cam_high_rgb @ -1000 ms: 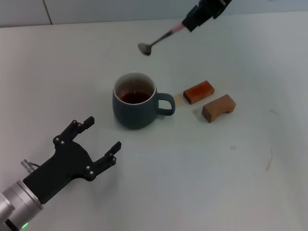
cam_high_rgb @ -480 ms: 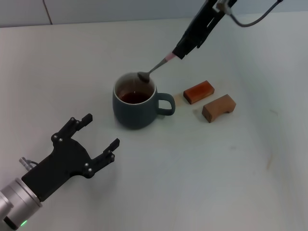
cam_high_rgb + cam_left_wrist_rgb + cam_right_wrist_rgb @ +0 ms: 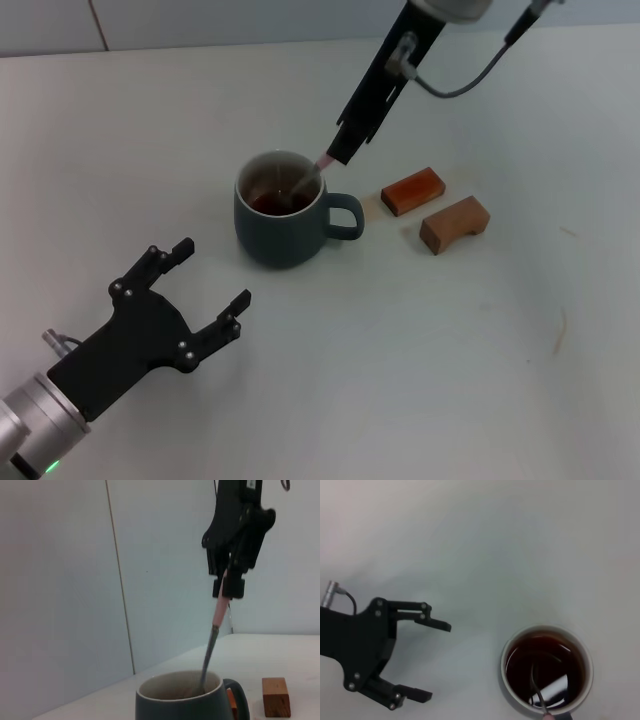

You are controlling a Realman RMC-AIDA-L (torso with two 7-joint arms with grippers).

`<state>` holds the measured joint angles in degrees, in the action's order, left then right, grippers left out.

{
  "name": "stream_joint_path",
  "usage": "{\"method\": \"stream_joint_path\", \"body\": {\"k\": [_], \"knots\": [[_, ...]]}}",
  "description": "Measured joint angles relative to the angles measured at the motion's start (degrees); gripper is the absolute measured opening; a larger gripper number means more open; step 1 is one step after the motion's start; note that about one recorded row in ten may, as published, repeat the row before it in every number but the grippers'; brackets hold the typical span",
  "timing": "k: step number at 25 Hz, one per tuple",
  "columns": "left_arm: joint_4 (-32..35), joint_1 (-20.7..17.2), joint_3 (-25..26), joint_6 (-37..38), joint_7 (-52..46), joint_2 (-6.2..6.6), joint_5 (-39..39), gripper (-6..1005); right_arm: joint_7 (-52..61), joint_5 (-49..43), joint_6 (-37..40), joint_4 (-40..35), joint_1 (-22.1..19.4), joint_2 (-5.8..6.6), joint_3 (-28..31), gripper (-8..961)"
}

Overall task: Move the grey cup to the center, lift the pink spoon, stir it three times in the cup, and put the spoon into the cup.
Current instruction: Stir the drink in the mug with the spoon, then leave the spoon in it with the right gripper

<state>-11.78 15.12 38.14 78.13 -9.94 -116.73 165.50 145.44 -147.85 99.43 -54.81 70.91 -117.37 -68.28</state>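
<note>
One arm works: the right gripper [image 3: 343, 150], jaws clamped on the pink spoon [image 3: 312, 175], hangs just beyond the grey cup [image 3: 280, 210] at the table's [image 3: 420, 350] middle. The spoon slants down-left, bowl dipped in brown liquid. The left gripper [image 3: 200, 290] idles nearby, jaws spread, empty.

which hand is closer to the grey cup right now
Right. The right hand is just above the grey cup's far rim, holding the pink spoon with its bowl down inside. The left hand sits open on the near-left side, apart from the cup.
</note>
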Motion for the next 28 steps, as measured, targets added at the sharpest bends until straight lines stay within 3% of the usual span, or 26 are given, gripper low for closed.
{"method": "stream_joint_path", "body": {"k": [4, 13, 24, 28], "knots": [[0.0, -0.2, -0.1, 0.0, 0.1, -0.2, 0.0, 848, -1.1, -1.1, -3.0, 4.9, 2.1, -0.81, -0.2, 126], [0.5, -0.1, -0.4, 0.0, 0.2, -0.43, 0.0, 848, -2.0, -2.1, -7.2, 8.3, 4.2, -1.19, 0.1, 126], [1.4, -0.2, -0.4, 0.0, 0.3, -0.75, 0.0, 848, -0.5, -6.6, -3.9, 8.2, 4.9, -0.68, 0.4, 127], [1.4, -0.2, -0.4, 0.0, 0.3, -0.85, 0.0, 848, -0.7, -4.7, -3.1, 7.9, 5.3, -1.26, 0.5, 127]]}}
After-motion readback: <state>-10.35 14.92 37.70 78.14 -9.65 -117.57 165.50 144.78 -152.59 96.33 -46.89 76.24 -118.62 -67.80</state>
